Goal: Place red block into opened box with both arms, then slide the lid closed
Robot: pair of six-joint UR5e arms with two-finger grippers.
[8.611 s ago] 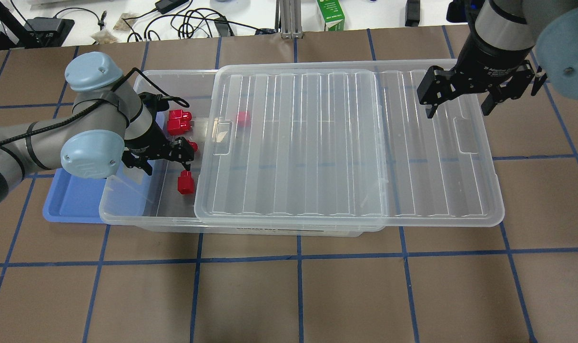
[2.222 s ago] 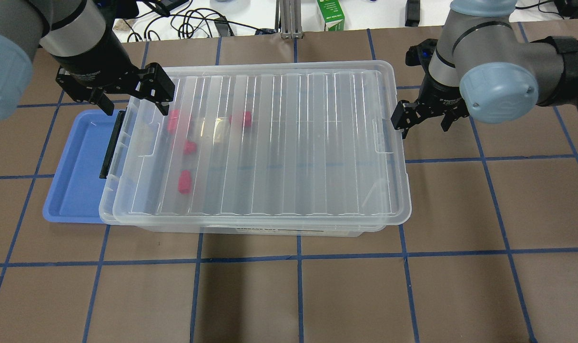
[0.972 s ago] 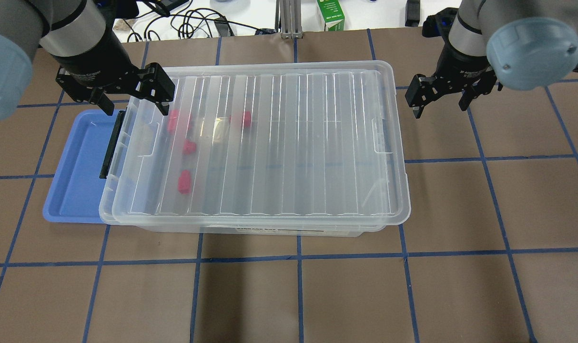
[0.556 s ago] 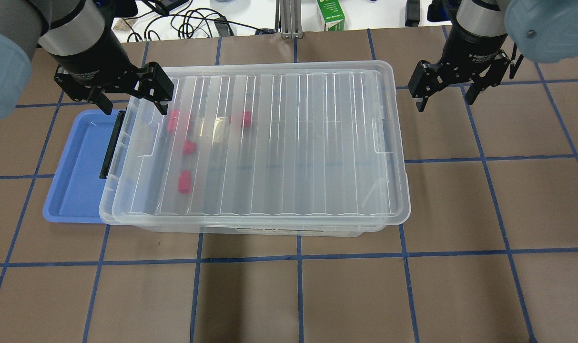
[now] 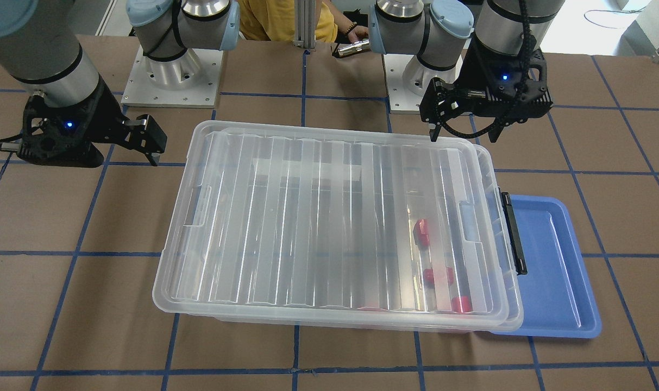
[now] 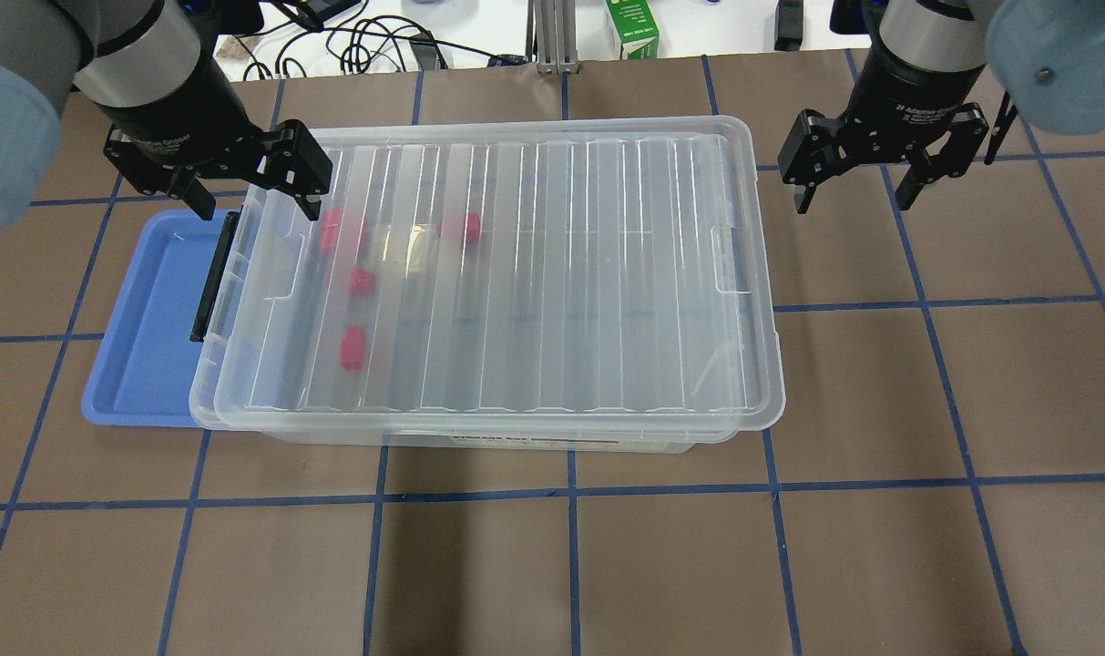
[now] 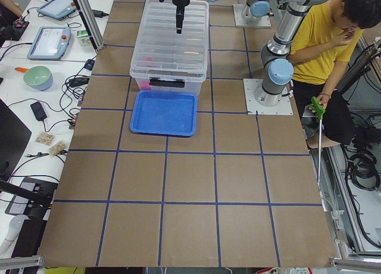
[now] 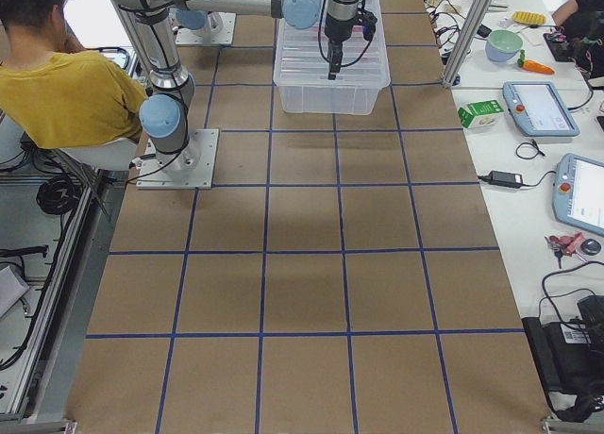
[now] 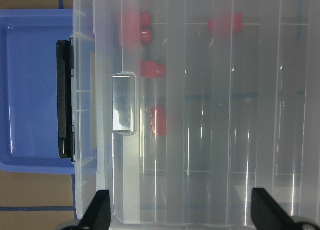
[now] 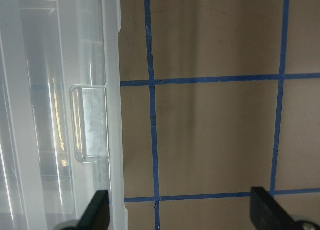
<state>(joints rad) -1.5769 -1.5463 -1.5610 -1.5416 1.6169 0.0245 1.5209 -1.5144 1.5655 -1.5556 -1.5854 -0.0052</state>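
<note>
The clear box [image 6: 479,435] stands mid-table with the ribbed lid [image 6: 561,273] lying over its whole top. Several red blocks [image 6: 352,348] show blurred through the lid near the box's left end, and one more red block [image 6: 464,227] lies farther in. My left gripper [image 6: 256,205] hangs open above the lid's back left corner, holding nothing. My right gripper [image 6: 853,202] hangs open over bare table, just right of the lid's back right corner. In the left wrist view the red blocks [image 9: 152,69] lie beside the lid's notch [image 9: 123,103].
A blue tray [image 6: 147,346] sits half under the box's left end, beside the box's black bar [image 6: 208,278]. A green carton [image 6: 632,27] and cables lie beyond the table's back edge. A person in yellow [image 7: 324,41] sits by the robot's base.
The lid, earlier pulled out to the right, now covers the box. My left gripper left the box and rose. My right gripper backed off the lid's right end, up and away.
</note>
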